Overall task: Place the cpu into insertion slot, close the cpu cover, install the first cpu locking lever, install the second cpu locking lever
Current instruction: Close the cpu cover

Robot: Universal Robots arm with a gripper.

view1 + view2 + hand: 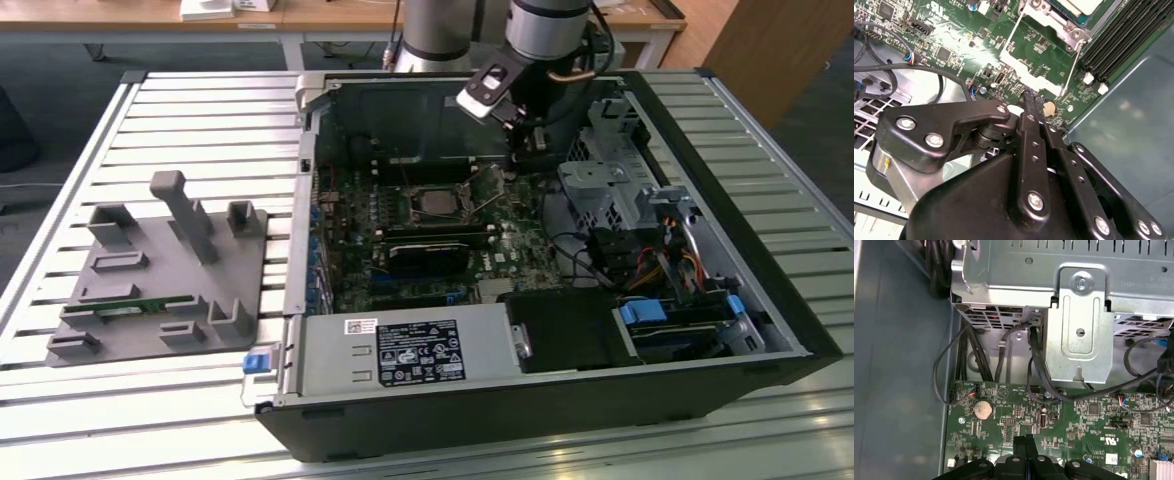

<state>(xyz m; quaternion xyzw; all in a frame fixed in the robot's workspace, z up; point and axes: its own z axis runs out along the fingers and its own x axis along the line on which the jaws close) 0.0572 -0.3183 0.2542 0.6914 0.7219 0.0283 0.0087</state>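
- cpu (438, 203), dull grey top up, seated flat in the insertion slot (412, 207) at mid-board, inside the open computer case (747, 300).
- Just to the exterior view's right of it, the cpu cover (1029, 75): judging by the second wrist view, swung back off the chip, with green board showing through its cut-out, though not certain.
- Beside that, one thin wire locking lever (1074, 70), apparently unlatched, long axis slanting from the socket corner toward the fingers.
- Further right, the gripper (530, 158), hanging low over the board toward the far wall of the case. Close to the cover's edge but apart from it, with the chip off to the exterior view's left and a little nearer the camera.
- Fingertips (1020, 446) pressed together with nothing between them, poised just above the board near a coin battery (983, 409).
- Rightmost, the metal drive cage (607, 190), just beside the arm.
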